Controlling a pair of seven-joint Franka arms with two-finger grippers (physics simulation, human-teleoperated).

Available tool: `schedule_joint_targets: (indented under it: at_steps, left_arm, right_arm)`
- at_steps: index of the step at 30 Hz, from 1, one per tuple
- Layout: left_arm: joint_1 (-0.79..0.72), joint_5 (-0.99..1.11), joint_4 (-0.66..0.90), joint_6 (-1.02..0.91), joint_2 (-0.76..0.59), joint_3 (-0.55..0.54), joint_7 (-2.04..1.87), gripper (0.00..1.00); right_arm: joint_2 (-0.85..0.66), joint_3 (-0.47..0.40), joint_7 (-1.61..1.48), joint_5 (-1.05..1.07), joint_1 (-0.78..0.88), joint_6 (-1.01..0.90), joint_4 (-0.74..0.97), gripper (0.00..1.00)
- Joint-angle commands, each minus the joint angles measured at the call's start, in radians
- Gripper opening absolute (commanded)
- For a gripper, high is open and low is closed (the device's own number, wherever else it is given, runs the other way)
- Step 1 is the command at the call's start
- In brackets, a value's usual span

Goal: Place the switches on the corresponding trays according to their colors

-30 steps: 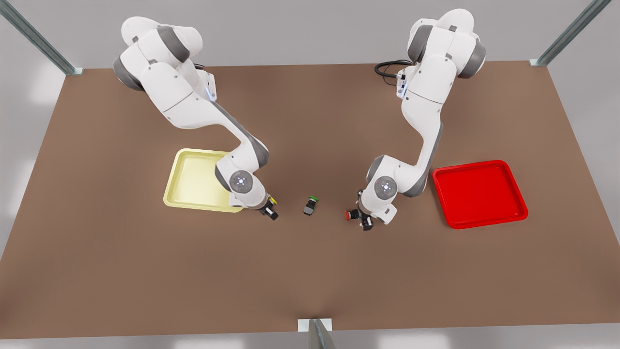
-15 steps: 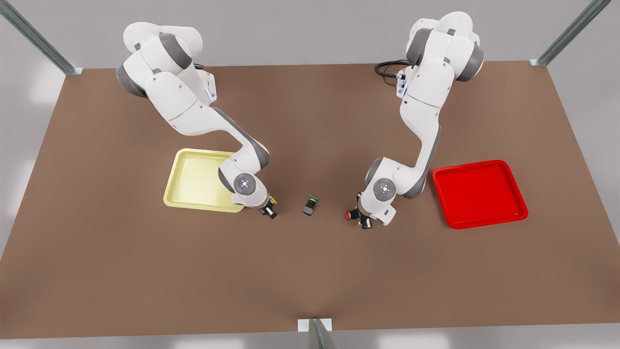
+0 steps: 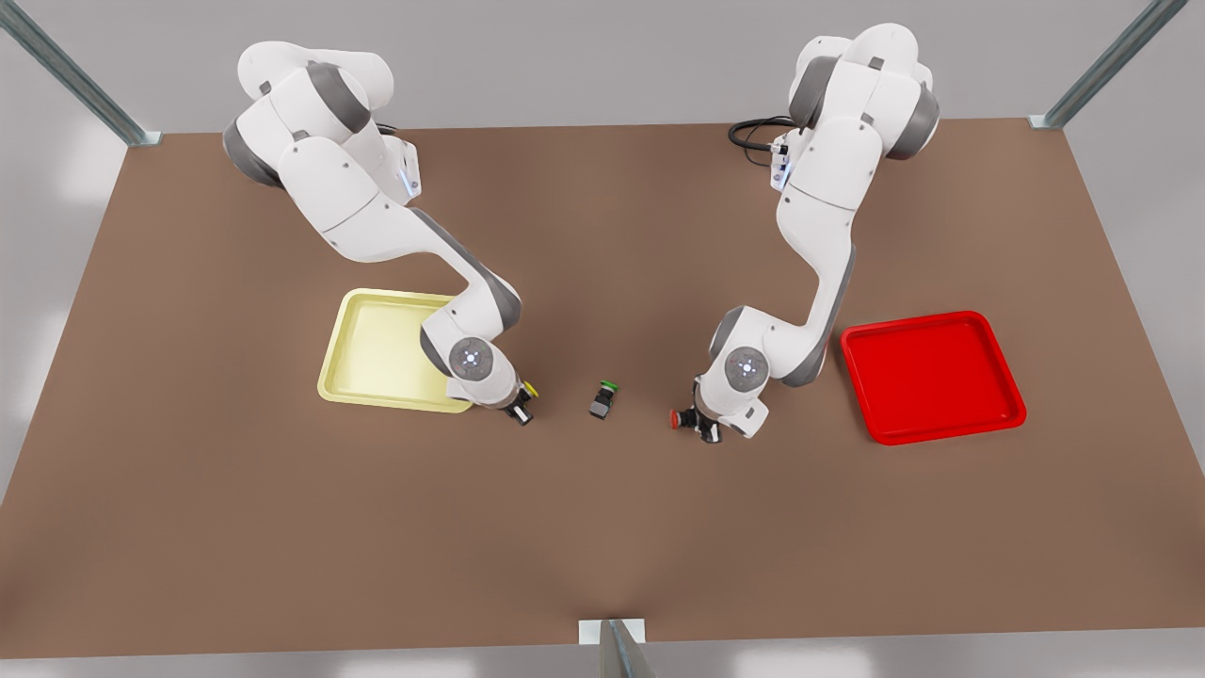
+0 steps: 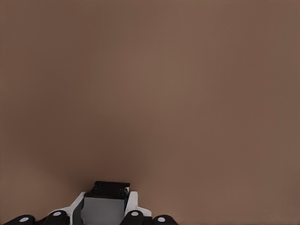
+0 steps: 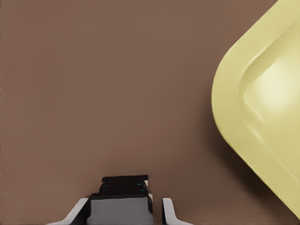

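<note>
The yellow switch (image 3: pixel 531 388) lies on the table just off the pale yellow tray (image 3: pixel 377 350), at that tray's near corner. My right gripper (image 3: pixel 520 411) is down over it. In the right wrist view its fingers (image 5: pixel 169 212) flank the dark body (image 5: pixel 123 199), with a narrow gap on one side. The red switch (image 3: pixel 676 419) lies left of the red tray (image 3: pixel 927 377). My left gripper (image 3: pixel 708 431) is on it, and both fingers (image 4: pixel 132 206) press its grey-black body (image 4: pixel 105 202).
A green-capped switch (image 3: pixel 602 398) lies between the two grippers. The yellow tray's rounded corner (image 5: pixel 262 108) is close beside the right gripper. Open brown table (image 3: pixel 602 527) stretches toward the front edge.
Both wrists have shifted slightly and settled lower over their switches. The switches and the trays have not moved.
</note>
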Motion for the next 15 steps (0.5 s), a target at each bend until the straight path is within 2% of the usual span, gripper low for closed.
schedule_joint_targets:
  at_steps: [1,5,10,15]
  left_arm:
    - [0.000,0.005,0.000,0.000,0.000,0.000,-0.001,0.51]
    - [0.000,0.005,0.000,0.010,0.003,0.000,-0.001,0.51]
    - [0.000,0.013,0.003,-0.038,-0.038,0.002,0.022,0.51]
    - [0.012,0.004,0.001,-0.148,-0.104,0.106,0.303,0.51]
  right_arm:
    - [0.000,0.000,0.000,0.000,0.000,0.000,0.000,0.62]
    - [0.000,0.000,0.000,0.000,0.000,0.000,0.000,0.55]
    - [-0.003,0.000,0.000,0.000,-0.002,0.000,0.000,0.53]
    - [-0.003,0.000,0.000,-0.002,-0.002,0.000,0.000,0.47]
